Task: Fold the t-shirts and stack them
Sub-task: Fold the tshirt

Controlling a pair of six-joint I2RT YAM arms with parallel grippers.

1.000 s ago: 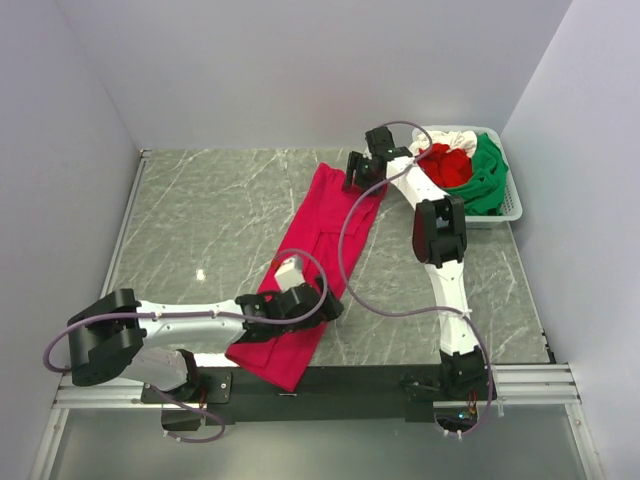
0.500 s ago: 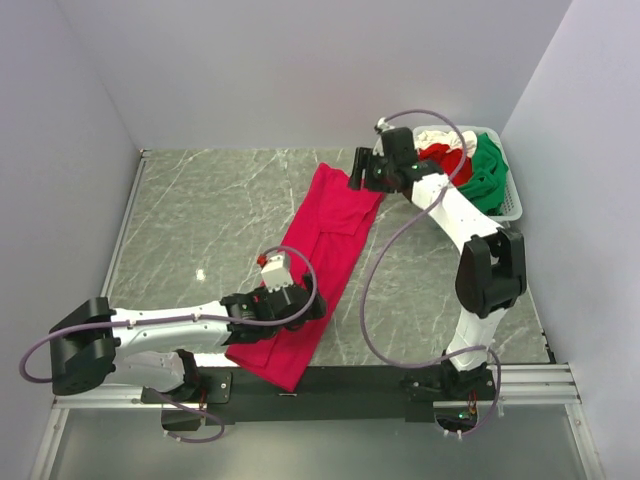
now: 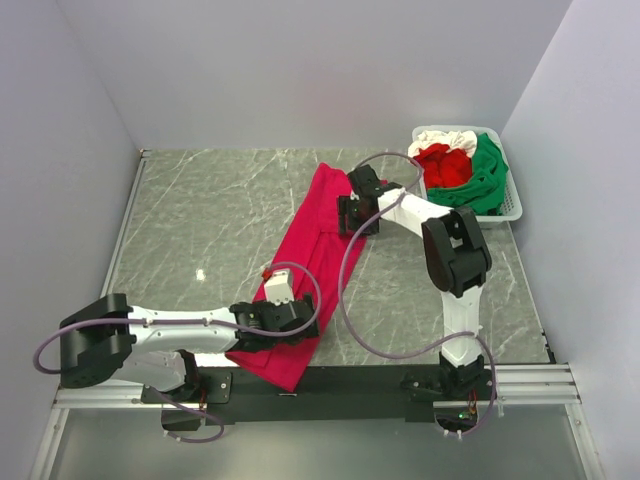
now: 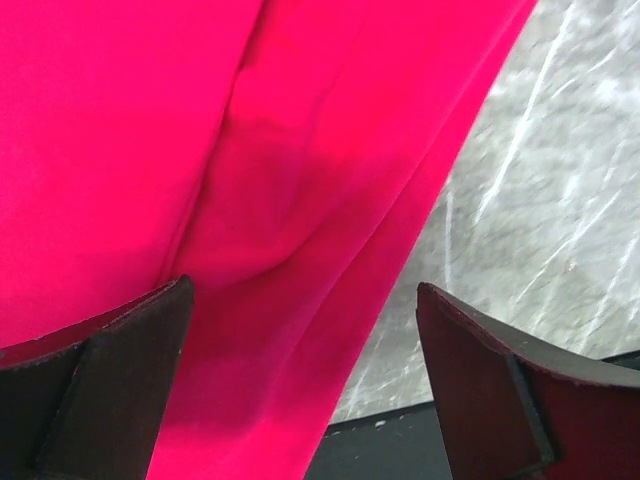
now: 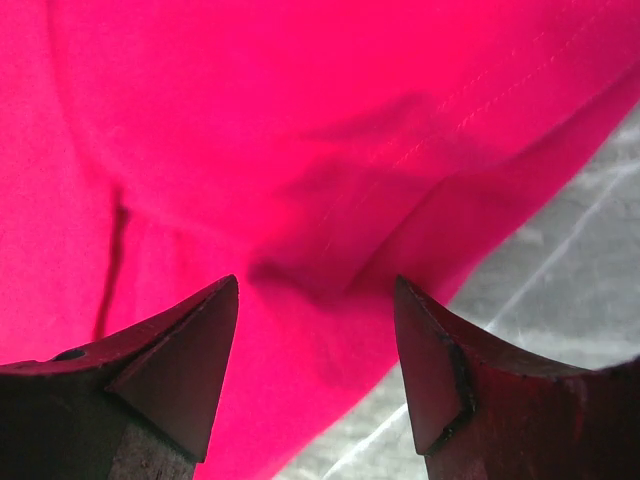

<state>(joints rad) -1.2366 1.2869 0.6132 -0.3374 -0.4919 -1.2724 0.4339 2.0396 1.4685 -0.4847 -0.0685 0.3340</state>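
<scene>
A large crimson t-shirt (image 3: 315, 240), folded into a long strip, lies slantwise on the marble table. My left gripper (image 3: 305, 322) hovers open over its near end. In the left wrist view its fingers (image 4: 110, 380) straddle the cloth's right edge (image 4: 300, 250), holding nothing. My right gripper (image 3: 347, 215) is open low over the far end's right edge. The right wrist view shows crimson cloth (image 5: 300, 150) between the spread fingertips (image 5: 200, 350), with no grip on it. More t-shirts, green (image 3: 485, 180), red (image 3: 445, 165) and white (image 3: 440, 137), are bunched in the basket.
The white slotted basket (image 3: 515, 205) stands at the far right corner against the wall. Grey walls close in the table on three sides. A black rail (image 3: 350, 380) runs along the near edge, and the shirt's near end hangs over it.
The right arm swung away from the basket side and ended low over the shirt's far right edge. The left gripper drew back slightly toward the near end. Both stayed open.
</scene>
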